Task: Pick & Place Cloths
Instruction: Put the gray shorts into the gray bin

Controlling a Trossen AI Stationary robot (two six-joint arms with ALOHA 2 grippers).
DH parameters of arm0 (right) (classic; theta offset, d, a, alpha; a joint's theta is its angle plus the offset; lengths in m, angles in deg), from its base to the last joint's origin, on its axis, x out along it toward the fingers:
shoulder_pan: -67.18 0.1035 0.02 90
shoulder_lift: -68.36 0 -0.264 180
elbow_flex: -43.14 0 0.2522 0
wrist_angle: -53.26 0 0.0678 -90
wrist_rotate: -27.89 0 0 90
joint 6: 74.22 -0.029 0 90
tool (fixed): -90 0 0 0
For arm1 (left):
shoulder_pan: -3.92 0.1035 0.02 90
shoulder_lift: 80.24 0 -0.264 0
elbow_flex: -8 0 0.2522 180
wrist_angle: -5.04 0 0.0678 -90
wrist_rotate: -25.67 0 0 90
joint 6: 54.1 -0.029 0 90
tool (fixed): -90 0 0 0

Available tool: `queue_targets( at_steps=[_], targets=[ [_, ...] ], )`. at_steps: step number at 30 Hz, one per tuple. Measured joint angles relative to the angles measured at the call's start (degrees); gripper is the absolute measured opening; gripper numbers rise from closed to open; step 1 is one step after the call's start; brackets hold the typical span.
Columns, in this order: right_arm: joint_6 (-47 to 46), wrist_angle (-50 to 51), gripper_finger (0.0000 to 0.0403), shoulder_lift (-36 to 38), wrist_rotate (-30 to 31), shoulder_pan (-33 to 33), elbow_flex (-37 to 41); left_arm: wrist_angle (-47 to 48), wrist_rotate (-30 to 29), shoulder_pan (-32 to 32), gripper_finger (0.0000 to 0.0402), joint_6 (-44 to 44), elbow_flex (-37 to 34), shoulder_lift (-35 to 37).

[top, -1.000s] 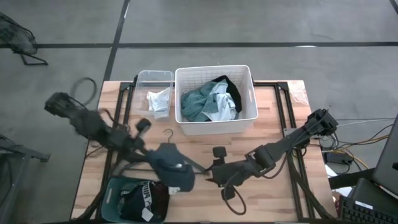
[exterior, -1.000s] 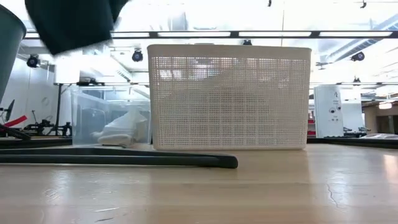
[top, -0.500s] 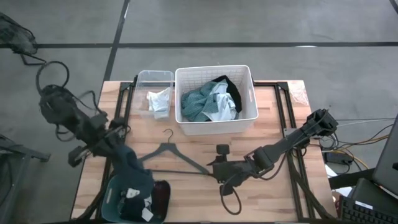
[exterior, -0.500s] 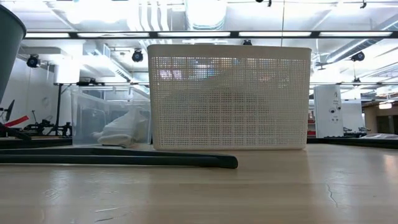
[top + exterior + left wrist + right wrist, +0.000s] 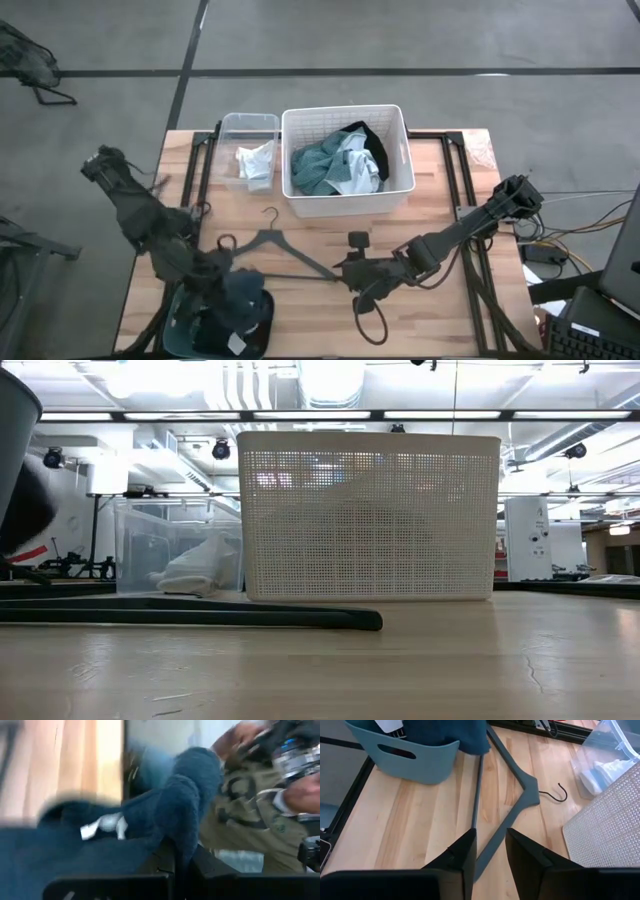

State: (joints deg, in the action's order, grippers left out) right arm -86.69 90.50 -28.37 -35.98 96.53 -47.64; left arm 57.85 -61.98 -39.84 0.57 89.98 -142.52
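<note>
My left gripper [image 5: 222, 282] is shut on a dark blue-teal garment [image 5: 243, 298] over the teal bin [image 5: 180, 302] at the table's near left corner. In the right wrist view the garment [image 5: 462, 732] drapes over the bin's rim [image 5: 415, 760]. The bin also holds a black cloth with white print [image 5: 225, 322]. A bare black hanger [image 5: 270, 243] lies flat on the table, and my right gripper [image 5: 348, 270] is part open above its right end. A white basket [image 5: 400, 140] holds teal-green, white and black cloths. My left gripper pinches a fold of the dark blue-teal garment [image 5: 185, 820] between its two fingers; the cloth bulges out past the fingertips. The rest hangs slack into the bin. My right gripper is empty above the hanger's right end [image 5: 481, 862], where shoulder and bar meet, its two fingers parted, level from the table's right. The hanger lies on the table.
A small clear box [image 5: 262, 125] with a white cloth stands left of the white basket at the far side. Black frame rails [image 5: 470, 200] run along both table sides. Bare wood lies between the hanger and the basket and at the near right.
My left gripper drew the dark blue-teal garment off the hanger toward the table's left, then swung toward the near edge and down over the teal bin. The garment now hangs into the bin and the hanger lies bare. My right gripper kept its place above the hanger.
</note>
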Motion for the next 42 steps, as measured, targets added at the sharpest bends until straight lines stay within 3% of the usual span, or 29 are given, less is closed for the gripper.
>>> queue_targets(
  at_steps=[4,9,22,28,34,42],
  targets=[
    [-0.14,0.00,0.0083,0.00,0.00,0.01,0.00,-2.23,2.31,-2.84,0.0010,10.77,-5.35,-2.47],
    [-0.40,-0.01,0.0063,0.00,0.00,0.00,0.02,-6.61,0.66,-6.48,0.0010,20.24,-10.34,-3.82],
    [-0.96,-0.04,0.0048,0.00,-0.02,-0.01,0.61,-10.00,-1.31,-6.93,0.0022,22.34,-19.00,-9.58],
    [-1.10,-0.15,0.0065,0.00,-0.02,0.01,1.00,-10.40,-3.99,-6.89,0.0084,20.98,-20.69,-9.92],
    [-2.44,-0.23,0.0080,0.00,-0.02,0.00,1.17,-16.07,-5.31,-6.89,0.0167,13.87,-20.70,-9.89],
    [-3.32,-0.15,0.0099,0.00,-0.02,-0.01,1.97,-18.08,-4.81,-6.87,0.0256,9.60,-20.52,-8.51]
  ],
)
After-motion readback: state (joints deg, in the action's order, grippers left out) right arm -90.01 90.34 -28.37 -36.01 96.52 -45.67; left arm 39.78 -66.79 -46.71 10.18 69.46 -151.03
